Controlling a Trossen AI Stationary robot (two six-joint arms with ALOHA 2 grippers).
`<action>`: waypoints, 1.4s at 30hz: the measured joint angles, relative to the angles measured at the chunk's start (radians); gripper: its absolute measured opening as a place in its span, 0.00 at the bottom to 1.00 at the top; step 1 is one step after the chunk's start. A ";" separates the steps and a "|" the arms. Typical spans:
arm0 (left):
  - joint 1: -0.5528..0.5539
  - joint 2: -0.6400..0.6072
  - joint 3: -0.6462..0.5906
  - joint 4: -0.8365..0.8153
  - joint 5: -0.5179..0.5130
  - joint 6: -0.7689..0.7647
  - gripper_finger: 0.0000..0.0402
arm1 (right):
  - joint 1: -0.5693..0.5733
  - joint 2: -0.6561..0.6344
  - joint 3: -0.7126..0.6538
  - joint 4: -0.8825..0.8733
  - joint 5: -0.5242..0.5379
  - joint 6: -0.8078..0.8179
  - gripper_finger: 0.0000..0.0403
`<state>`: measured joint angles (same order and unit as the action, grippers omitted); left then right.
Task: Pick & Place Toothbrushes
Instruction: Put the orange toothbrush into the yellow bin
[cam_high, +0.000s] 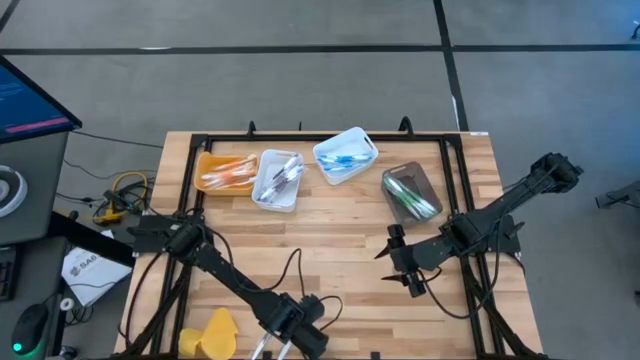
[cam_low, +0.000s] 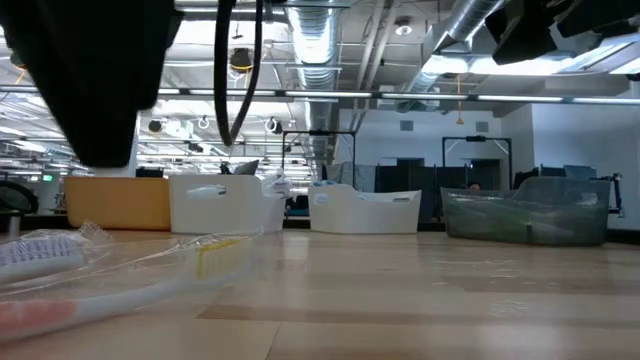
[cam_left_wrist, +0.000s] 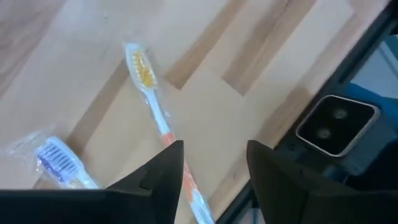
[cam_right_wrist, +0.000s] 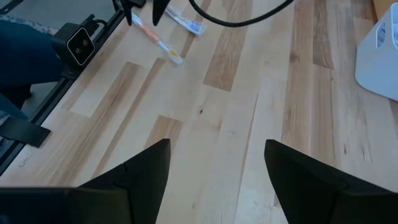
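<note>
Left tool (cam_left_wrist: 211, 180) hangs low with fingers parted; right tool (cam_right_wrist: 214, 174) gapes wide.

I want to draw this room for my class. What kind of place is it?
Probably a big workshop or robot lab. The low view shows bare metal ducts on the ceiling and workstations far behind. A wooden table sits on a grey floor, with a computer screen and loose cables beside it.

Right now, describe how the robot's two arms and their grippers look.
Both arms are dark, jointed links. A black cable runs along the left arm toward the left gripper. The right gripper ends in two dark fingers that are wedge-shaped, tapering to pointed tips. No markings are visible.
</note>
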<state>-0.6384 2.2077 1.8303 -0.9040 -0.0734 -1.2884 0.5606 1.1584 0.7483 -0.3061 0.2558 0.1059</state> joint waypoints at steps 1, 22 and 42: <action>0.000 0.000 -0.009 0.006 0.000 0.000 0.42 | 0.000 0.000 0.000 0.000 0.000 0.000 0.63; 0.000 -0.007 -0.218 0.206 -0.002 -0.028 0.41 | 0.000 0.000 0.000 0.000 0.000 0.000 0.63; 0.020 -0.078 -0.260 0.201 -0.035 -0.007 0.00 | -0.001 0.000 0.000 0.000 0.000 -0.025 0.63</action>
<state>-0.6187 2.1301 1.5703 -0.7035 -0.1084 -1.2953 0.5598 1.1584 0.7479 -0.3061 0.2558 0.0808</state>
